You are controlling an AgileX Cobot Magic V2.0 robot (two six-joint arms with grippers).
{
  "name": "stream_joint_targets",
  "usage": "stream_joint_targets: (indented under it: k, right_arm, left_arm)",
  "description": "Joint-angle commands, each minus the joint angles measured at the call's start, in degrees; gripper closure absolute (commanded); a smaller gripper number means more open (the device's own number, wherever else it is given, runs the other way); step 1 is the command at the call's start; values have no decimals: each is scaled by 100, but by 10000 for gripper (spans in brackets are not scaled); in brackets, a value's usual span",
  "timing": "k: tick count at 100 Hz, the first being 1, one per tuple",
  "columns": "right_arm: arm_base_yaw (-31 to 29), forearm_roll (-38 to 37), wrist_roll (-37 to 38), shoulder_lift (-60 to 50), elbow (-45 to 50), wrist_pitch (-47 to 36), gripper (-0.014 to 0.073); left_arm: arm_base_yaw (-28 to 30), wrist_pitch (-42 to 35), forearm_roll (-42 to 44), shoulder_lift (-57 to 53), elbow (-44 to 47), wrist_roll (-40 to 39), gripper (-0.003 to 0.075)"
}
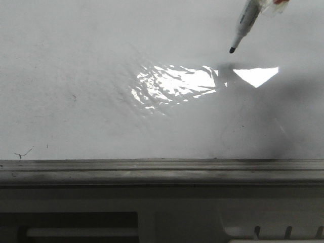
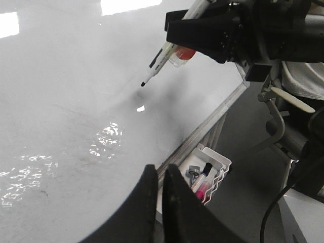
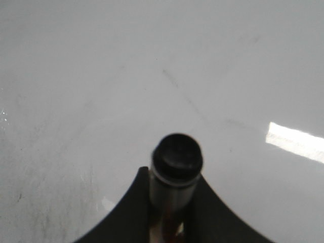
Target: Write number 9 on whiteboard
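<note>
The whiteboard point(image 1: 91, 76) fills the front view, glossy white-grey with bright glare and a grey metal ledge point(image 1: 162, 166) along its bottom edge. No number 9 shows on it. A white marker pen point(image 1: 243, 25) with a dark tip comes in from the upper right, its tip just off the board above the glare. My right gripper point(image 3: 174, 182) is shut on the marker pen point(image 3: 176, 162); it also shows in the left wrist view point(image 2: 202, 30) holding the marker pen point(image 2: 162, 58). My left gripper point(image 2: 161, 174) is shut and empty, away from the whiteboard point(image 2: 61, 101).
A tiny faint scribble point(image 1: 21, 153) sits at the board's lower left, and a faint dot point(image 1: 74, 96) higher up. A white tray point(image 2: 210, 172) with spare markers hangs below the ledge. The glare patch point(image 1: 177, 83) lies mid-board.
</note>
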Motion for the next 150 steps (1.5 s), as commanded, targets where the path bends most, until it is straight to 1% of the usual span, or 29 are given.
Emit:
stream_joint_targets:
  k: [1, 10, 23, 30, 37, 49, 65, 78, 101, 119, 129, 135, 142, 147, 150]
  right_arm:
    - [-44, 39, -37, 156, -150, -583, 640]
    - [-44, 221, -37, 393, -150, -605, 640]
    - [-44, 219, 1, 631, -174, -628, 643]
    - [-21, 219, 173, 660, -183, -585, 669]
    - [18, 219, 185, 660, -183, -332, 667]
    - [18, 208, 185, 660, -183, 337, 667]
    - [18, 208, 185, 617, -183, 518, 667]
    - [-159, 208, -121, 470, -183, 884, 667]
    - [-628, 208, -173, 362, -422, 827, 667]
    - [-675, 66, -195, 423, -869, 943, 667]
    - [-730, 66, -195, 435, -932, 1023, 667]
    - [-753, 66, -195, 435, -932, 1214, 667]
    - [-753, 66, -195, 435, -906, 1690, 667]
    - [-740, 66, -183, 435, -769, 1989, 664]
    - [-714, 77, -163, 435, -655, 2021, 657]
  left_arm:
    - [11, -126, -267, 1, -148, -47, 738]
    - [11, -115, -267, 1, -148, -47, 738]
    - [11, -115, -267, 1, -148, -47, 738]
    - [11, -115, -267, 1, -148, -47, 738]
    - [11, -115, -267, 1, -148, -47, 738]
    - [11, -115, -267, 1, -148, -47, 738]
    - [11, -115, -267, 1, -148, -47, 738]
    - [11, -103, -267, 1, -148, -47, 738]
    - [11, -103, -267, 1, -148, -47, 738]
    - [11, -103, -267, 1, -148, -47, 738]
    - [11, -103, -267, 1, -148, -47, 738]
    - [11, -103, -267, 1, -148, -47, 738]
    - [11, -89, -267, 1, -148, -47, 738]
    - [11, -77, -267, 1, -148, -47, 738]
    - [11, -64, -267, 1, -148, -47, 738]
